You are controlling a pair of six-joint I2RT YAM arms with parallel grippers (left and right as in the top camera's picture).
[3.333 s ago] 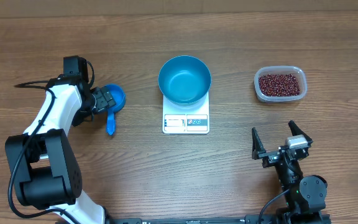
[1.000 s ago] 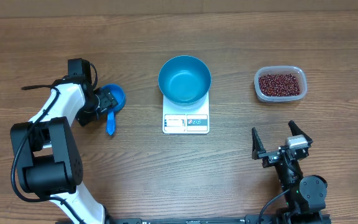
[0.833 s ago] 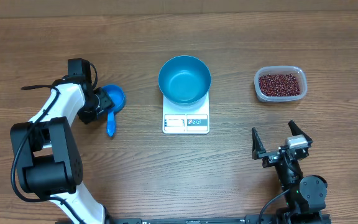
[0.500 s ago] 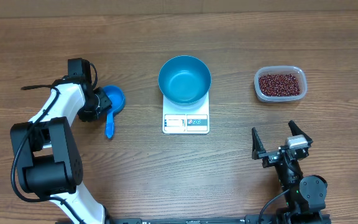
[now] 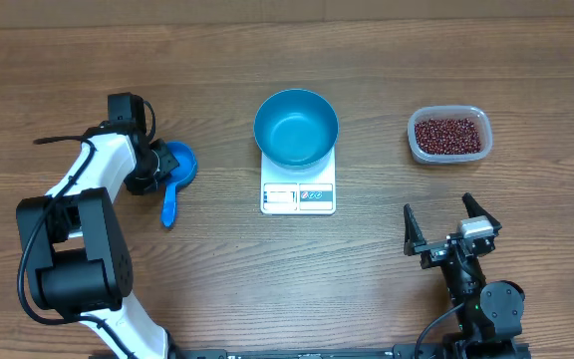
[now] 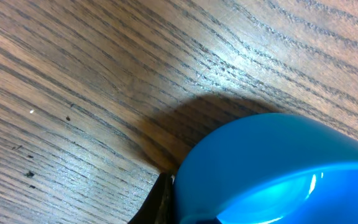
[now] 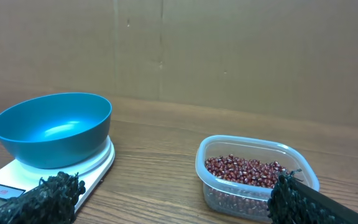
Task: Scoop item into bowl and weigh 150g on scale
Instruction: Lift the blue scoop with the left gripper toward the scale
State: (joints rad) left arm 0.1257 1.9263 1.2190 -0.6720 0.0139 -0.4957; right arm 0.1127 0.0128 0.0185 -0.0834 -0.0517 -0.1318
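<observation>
Table (image 5: 267, 289): you've got bare wood grain all the way across, with everything spread along the far half.
Left arm (image 5: 98, 170): it's bent round on your left side, its white link slanting up toward the scoop.
Right arm (image 5: 481, 299): it's parked low at the near right edge, well apart from every object, its wrist camera looking across at the bowl and tub.
Bowl (image 5: 296, 128): bright blue, round and deep. It sits upright on the far part of the scale, at the middle of the table, and shows nothing but blue inside.
Scale (image 5: 298, 197): white and flat under the bowl, with the display and teal button strip sticking out toward you.
Tub (image 5: 413, 135): clear plastic with no lid on, to the right of the bowl and well apart from it.
Scoop (image 5: 179, 163): small and blue, left of the bowl, cup at the far end and handle slanting toward you on the wood. In the left wrist view its cup fills the lower right.
Left gripper (image 5: 157, 165): it's pressed together, pinching the left rim of the scoop cup.
Right gripper (image 5: 438, 211): spread wide, gripping nothing, both fingertips (image 7: 51, 196) framing the bottom corners of its wrist view.
Beans (image 5: 449, 135): there's your item, a dark red-brown layer lying in the tub.
</observation>
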